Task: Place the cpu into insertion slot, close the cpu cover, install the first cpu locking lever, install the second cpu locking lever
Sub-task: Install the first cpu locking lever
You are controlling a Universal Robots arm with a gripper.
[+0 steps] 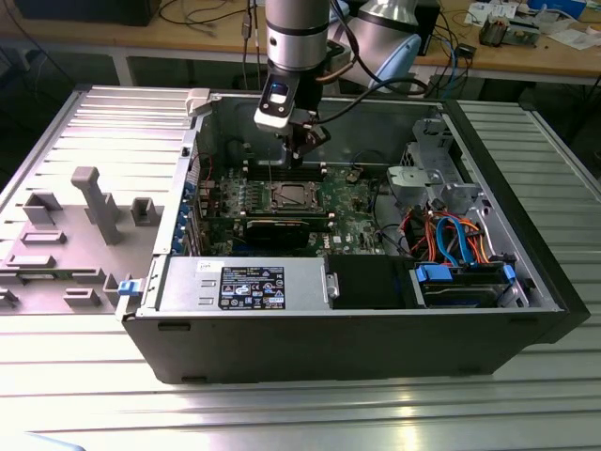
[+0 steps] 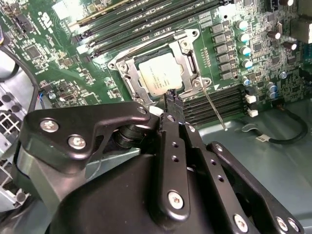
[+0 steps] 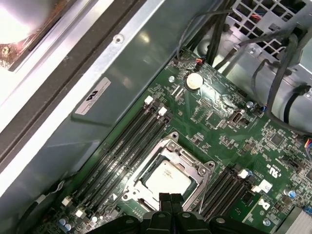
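**Closed gripper poised at the seated cpu**

The gripper is seen with its fingers pressed together and nothing held between them. Just beyond the fingertips, the cpu is found lying flat in the insertion slot of the green motherboard. The cpu cover is laid down around the chip, whose top is framed by the cover's window. Close beside the fingertips, a thin metal lever is seen angled away from the socket. Whether anything is touched cannot be told. In the exterior view the arm is hung over the open computer case
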